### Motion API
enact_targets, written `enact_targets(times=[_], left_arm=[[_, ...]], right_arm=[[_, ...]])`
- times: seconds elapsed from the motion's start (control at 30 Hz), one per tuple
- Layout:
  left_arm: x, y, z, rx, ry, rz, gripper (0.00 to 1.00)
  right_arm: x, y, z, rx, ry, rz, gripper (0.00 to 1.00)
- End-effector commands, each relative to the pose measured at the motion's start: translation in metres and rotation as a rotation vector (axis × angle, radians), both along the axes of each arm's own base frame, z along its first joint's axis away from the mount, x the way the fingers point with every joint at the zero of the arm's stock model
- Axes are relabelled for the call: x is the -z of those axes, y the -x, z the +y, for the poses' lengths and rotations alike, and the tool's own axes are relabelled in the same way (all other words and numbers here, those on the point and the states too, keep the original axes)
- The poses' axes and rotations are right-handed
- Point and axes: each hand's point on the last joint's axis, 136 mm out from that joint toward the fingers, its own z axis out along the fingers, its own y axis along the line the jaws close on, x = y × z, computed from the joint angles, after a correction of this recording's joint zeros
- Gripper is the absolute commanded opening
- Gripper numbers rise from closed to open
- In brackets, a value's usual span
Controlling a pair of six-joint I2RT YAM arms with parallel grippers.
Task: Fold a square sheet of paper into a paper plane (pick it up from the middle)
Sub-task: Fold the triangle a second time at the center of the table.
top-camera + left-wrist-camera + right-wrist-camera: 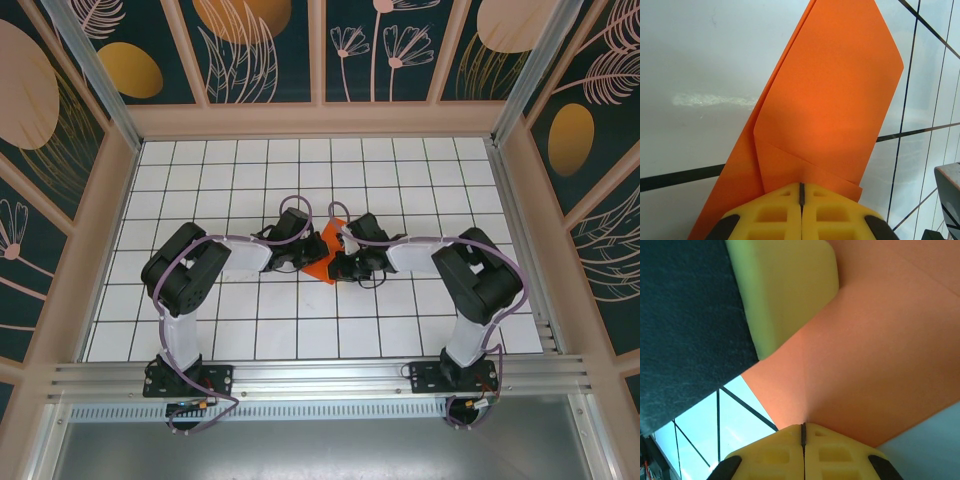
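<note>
The orange paper (830, 100) is already folded into a long shape with 1 slanted corner. It is in the middle of the white bench (200, 330), between the 2 arms. The left fingers (770, 212) are pressed together and pinch the paper at 1 end, where a few layers meet. The right fingers (832, 452) are pressed together too and pinch the paper from the other side, very near the left ones. I cannot tell if the paper rests on the bench or hangs just above it. I think the step now is the next fold of the plane. To do it well, both pinches should be firm, so the thin layers do not slip apart. 1 arm should hold its side in place while the other swings its side over slowly. The edges should line up before anything is pressed flat. Pulling the 2 arms apart could rip the paper, so the move should be small and soft.
</note>
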Motion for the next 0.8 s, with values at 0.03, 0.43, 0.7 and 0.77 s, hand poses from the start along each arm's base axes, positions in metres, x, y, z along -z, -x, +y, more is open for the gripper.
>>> enact_targets(times=[0.03,0.43,0.7,0.77], left_arm=[[0.015,0.010,0.020,-0.001,-0.105,0.029,0.10],[-0.043,0.015,-0.003,0.083,0.107,-0.106,0.09],[-0.020,0.030,-0.016,0.137,0.098,-0.054,0.05],[-0.012,0.032,-0.017,0.143,0.083,-0.040,0.05]], right_arm=[[0.022,0.008,-0.014,0.019,0.083,0.025,0.08],[0.023,0.010,-0.020,0.030,0.074,0.047,0.05],[0.026,0.013,-0.022,0.031,0.078,0.070,0.04],[0.026,0.012,-0.022,0.034,0.080,0.070,0.04]])
